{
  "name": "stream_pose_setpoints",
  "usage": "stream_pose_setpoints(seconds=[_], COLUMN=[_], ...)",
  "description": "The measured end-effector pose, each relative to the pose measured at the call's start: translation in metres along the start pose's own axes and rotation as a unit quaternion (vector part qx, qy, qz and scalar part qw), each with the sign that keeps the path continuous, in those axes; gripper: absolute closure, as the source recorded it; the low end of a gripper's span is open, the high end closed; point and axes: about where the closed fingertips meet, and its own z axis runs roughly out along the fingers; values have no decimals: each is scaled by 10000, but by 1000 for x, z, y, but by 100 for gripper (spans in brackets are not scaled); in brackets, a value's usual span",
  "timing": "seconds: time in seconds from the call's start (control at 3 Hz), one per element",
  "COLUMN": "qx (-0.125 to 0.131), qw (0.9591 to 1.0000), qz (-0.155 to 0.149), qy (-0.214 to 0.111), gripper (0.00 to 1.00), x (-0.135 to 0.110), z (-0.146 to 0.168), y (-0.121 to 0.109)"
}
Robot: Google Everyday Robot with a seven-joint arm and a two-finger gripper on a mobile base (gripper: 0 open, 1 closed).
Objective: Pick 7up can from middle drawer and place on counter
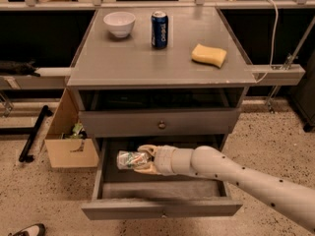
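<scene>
The 7up can (130,160), silvery-white with green print, lies on its side over the left part of the open middle drawer (162,208). My gripper (142,160) reaches in from the right and is shut on the 7up can, one finger above it and one below. The white arm runs out to the lower right. The counter (147,58) is the grey top of the cabinet above.
On the counter stand a white bowl (119,23), a dark blue Pepsi can (159,29) and a yellow sponge (209,55). A closed drawer with a brass knob (161,125) sits above the open one. A cardboard box (69,136) stands on the floor at the left.
</scene>
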Motion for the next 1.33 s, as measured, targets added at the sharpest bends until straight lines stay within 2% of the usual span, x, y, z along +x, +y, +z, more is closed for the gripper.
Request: stream_pose_setpoints(seconds=[0.33,0.67,1.0,1.33], qx=[239,400,457,848], qw=[9981,9927,9915,9862], qz=[-451,-983,-1033,-1048], qy=[-354,-566,-646,-964], gripper=[100,100,100,100], x=[-55,-95,-104,-131], z=[-28,-45,-49,-75], y=[-1,-13,-16,-34])
